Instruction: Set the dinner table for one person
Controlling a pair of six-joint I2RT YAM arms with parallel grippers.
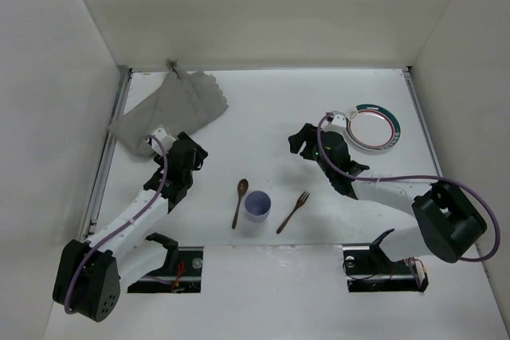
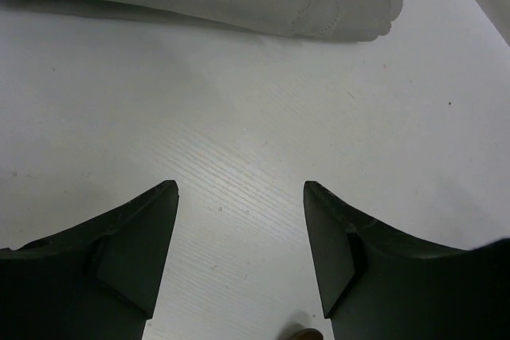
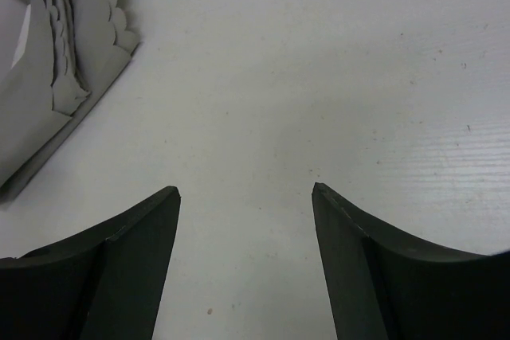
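Your left gripper (image 1: pixel 191 150) hangs beyond the cup (image 1: pixel 257 205) and off to its left, jaws spread apart with only bare white surface between them. Your right gripper (image 1: pixel 302 142) hangs beyond the cup and to its right, jaws likewise wide apart and holding nothing. The dinner table (image 1: pixel 263 105) stretches out on all sides of the cup, which stands on its near middle. A wooden spoon (image 1: pixel 240 202) lies just left of the cup, and a wooden fork (image 1: pixel 292 212) lies just right of it, both apart from it. The plate (image 1: pixel 373 127), rimmed in teal, sits well beyond the cup to the right. The grey cloth mat (image 1: pixel 171 109) lies rumpled far beyond the cup to the left, past your left gripper
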